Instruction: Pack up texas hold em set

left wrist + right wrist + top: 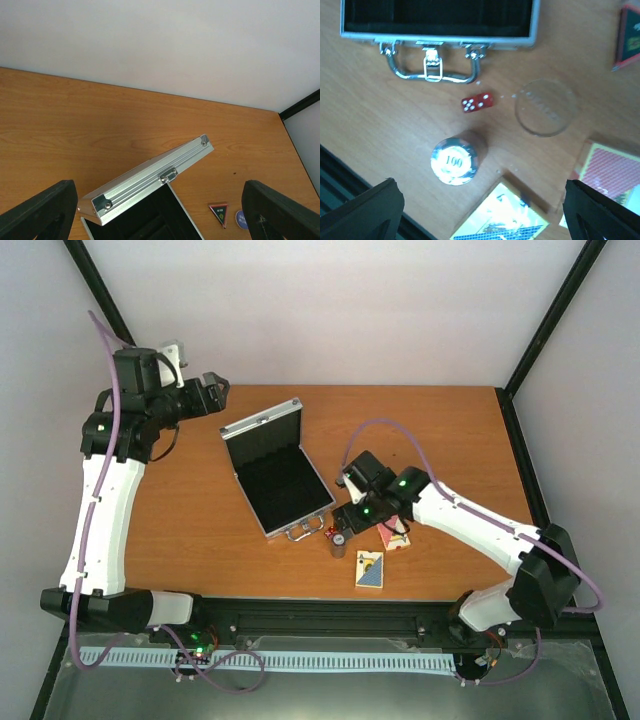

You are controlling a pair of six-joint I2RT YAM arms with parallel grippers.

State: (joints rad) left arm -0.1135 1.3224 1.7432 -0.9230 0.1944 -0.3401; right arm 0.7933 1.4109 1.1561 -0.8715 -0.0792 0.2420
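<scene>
Here, the silver case [277,475] lies open mid-frame in the top view, black inside. Just below its handle [431,70] sit red dice [477,101], a clear disc [546,106], a chip stack [454,161] and two card packs [502,220]. The left gripper [160,212] and right gripper [482,212] both have jaws spread wide, empty.

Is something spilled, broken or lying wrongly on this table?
Nothing looks damaged or spilled. The case lies open and looks empty, while the red dice, chip stack, clear disc, red card pack and blue-yellow card pack lie loose on the table near its handle.
</scene>
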